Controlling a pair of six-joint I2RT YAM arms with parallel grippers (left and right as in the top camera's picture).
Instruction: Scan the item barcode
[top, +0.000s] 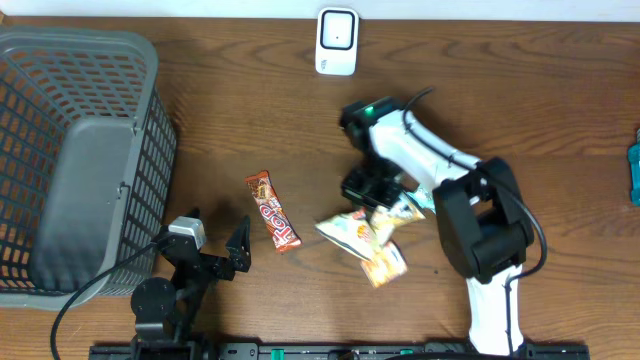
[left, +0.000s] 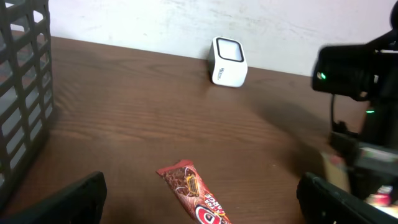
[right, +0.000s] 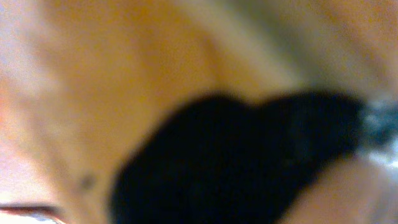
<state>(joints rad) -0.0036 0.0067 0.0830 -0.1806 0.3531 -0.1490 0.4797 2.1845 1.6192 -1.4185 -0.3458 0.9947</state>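
Overhead, a grey mesh basket (top: 150, 140) fills the left end of the wooden table (top: 520, 90). Just right of it sits the left gripper (top: 215, 238), its fingers spread wide and holding nothing. A red chocolate bar (top: 273, 211) lies near it, not touching. The white barcode scanner (top: 337, 41) stands at the far edge. The right gripper (top: 366, 194) is down on a pile of snack packets (top: 350, 232), fingers closed together. The blurred right wrist view does not show whether a packet is pinched.

White barcode scanner (top: 337, 41) stands upright at the worktop's (top: 250, 110) far edge; a red chocolate bar (top: 273, 211) lies flat, left of three heaped snack packets (top: 360, 238).
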